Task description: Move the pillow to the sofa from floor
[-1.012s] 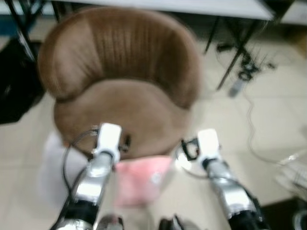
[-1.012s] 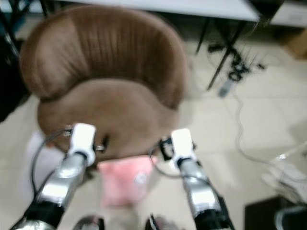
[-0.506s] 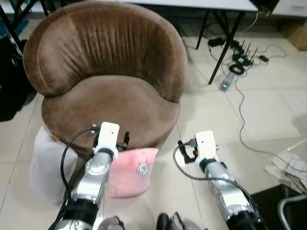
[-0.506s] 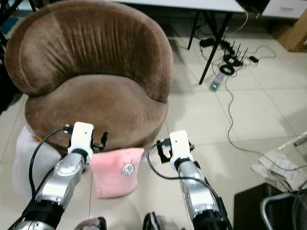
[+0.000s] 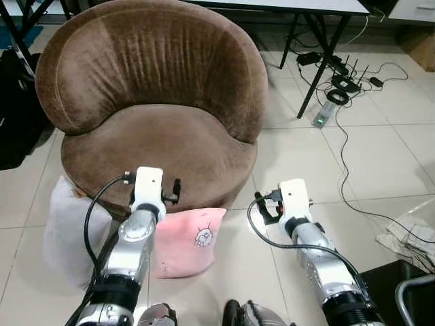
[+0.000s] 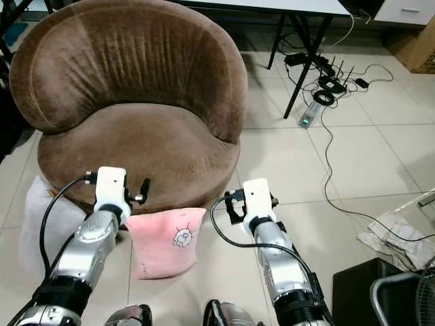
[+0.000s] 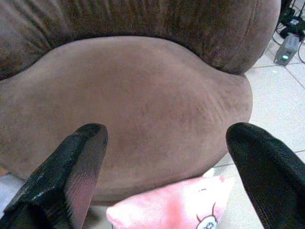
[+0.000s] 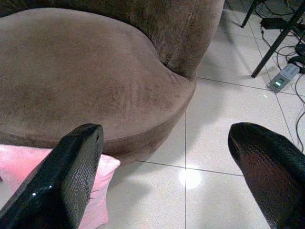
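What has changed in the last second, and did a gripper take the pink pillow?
Both grippers moved, the camera shifted and its blur cleared. The pink pillow lies untouched on the floor against the brown sofa. The left gripper and right gripper remain open, raised above it, holding nothing.

Both arms are shiny silver tubes with black bands lower down, and each ends in a white box. A thin black cable loops beside each box. The left gripper and right gripper have thick black fingers with a bumpy surface.
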